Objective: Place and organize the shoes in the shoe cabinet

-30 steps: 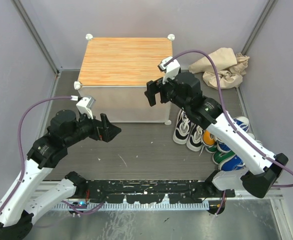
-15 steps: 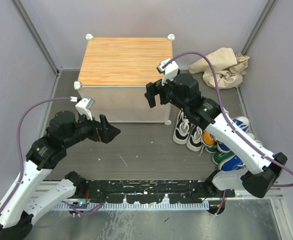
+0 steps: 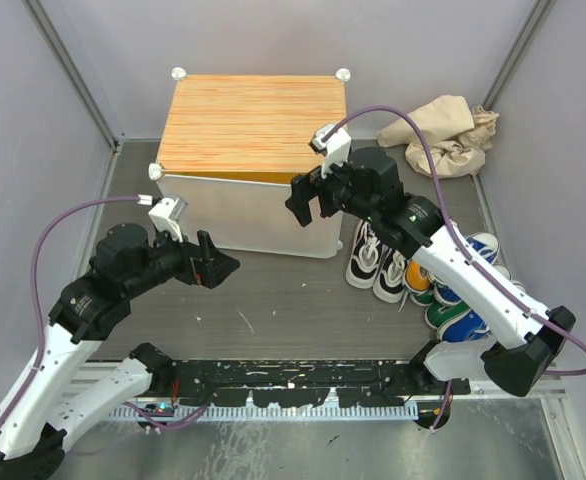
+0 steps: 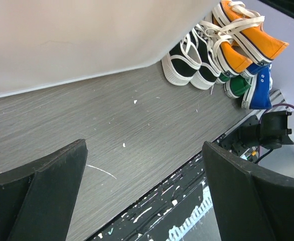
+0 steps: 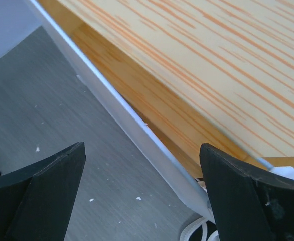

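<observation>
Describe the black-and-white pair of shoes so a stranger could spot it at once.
Find the big cabinet with the striped orange wood top. On the floor just right of its front corner, the black-and-white pair stands at the end of a row, nearest the cabinet. The orange pair, green pair and blue pair beside it are brightly coloured; it alone is not.

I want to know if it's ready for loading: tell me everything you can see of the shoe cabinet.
The shoe cabinet is boxy, with an orange wood-grain top, white round corner knobs and a plain white front door. It stands on the gray table, left of the shoes. The door is ajar: the right wrist view shows a gap under the top with orange wood inside. The open right end effector is by the door's top edge; contact is unclear.
</observation>
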Tool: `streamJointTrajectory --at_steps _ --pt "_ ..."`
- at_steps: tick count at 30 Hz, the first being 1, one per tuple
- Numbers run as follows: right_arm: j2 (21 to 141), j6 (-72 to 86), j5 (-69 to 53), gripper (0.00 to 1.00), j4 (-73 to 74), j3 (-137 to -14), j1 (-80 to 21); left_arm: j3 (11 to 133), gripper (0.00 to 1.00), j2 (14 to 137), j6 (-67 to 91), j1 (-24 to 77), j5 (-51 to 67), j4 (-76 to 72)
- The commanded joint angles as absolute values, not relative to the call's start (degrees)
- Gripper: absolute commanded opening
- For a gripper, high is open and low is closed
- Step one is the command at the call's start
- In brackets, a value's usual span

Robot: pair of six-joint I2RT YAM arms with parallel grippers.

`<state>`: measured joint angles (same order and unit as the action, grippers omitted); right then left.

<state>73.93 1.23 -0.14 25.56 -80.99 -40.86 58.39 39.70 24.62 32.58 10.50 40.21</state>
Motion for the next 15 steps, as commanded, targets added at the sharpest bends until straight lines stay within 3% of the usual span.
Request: streamJointTrajectory --at_steps 1,7,15 --pt "70.9 3.0 -11.3 1.0 26.6 -82.4 -40.8 61.3 0.98 39.0 24.4 32.8 11.2 39.2" --pt "69.8 2.6 -24.0 1.0 29.9 -85.1 -40.8 64.4 0.98 39.3 23.9 32.8 13.5 40.9" --pt "67.1 3.8 -39.8 1.0 28.6 -79.6 -40.8 79.4 0.98 40.0 24.2 32.8 19.7 39.4"
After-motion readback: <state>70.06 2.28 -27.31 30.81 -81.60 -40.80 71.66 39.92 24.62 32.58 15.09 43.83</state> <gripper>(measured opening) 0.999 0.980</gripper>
